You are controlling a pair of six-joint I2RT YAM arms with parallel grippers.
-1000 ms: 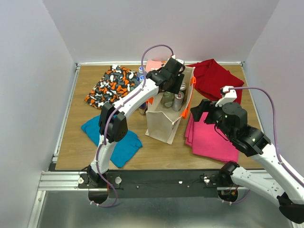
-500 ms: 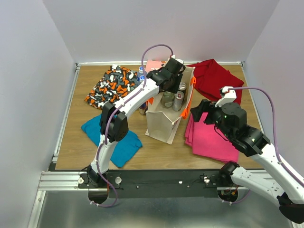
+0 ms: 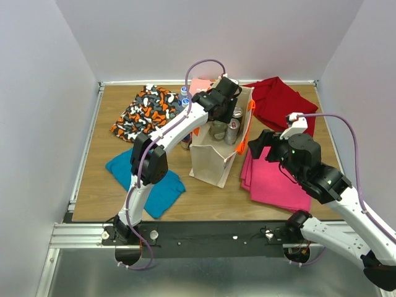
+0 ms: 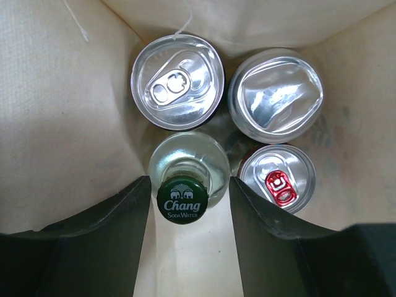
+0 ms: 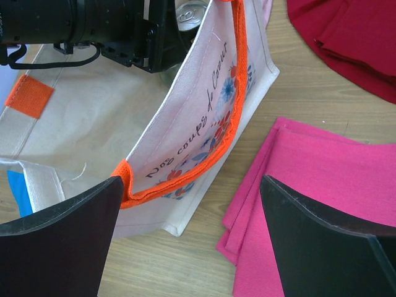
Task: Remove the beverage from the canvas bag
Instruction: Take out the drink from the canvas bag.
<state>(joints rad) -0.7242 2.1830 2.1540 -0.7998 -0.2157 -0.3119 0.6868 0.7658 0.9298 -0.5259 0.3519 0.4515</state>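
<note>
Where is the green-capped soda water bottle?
In the left wrist view the bottle stands inside the canvas bag, between the open fingers of the left gripper, with three cans beside it.

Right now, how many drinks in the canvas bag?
4. Left wrist view: silver-top can upper left, tabless can end upper right, green-capped bottle lower middle, red-tab can lower right. Others may hide underneath.

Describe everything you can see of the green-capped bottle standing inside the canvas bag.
The bottle stands upright in the canvas bag, seen from above. Its crimped green cap carries a white emblem and the words Chang Soda Water; below it a clear glass shoulder widens out. A silver-tabbed can and a red-tabbed can stand close by it. The left gripper straddles the cap, a slim gap showing on each side.
</note>
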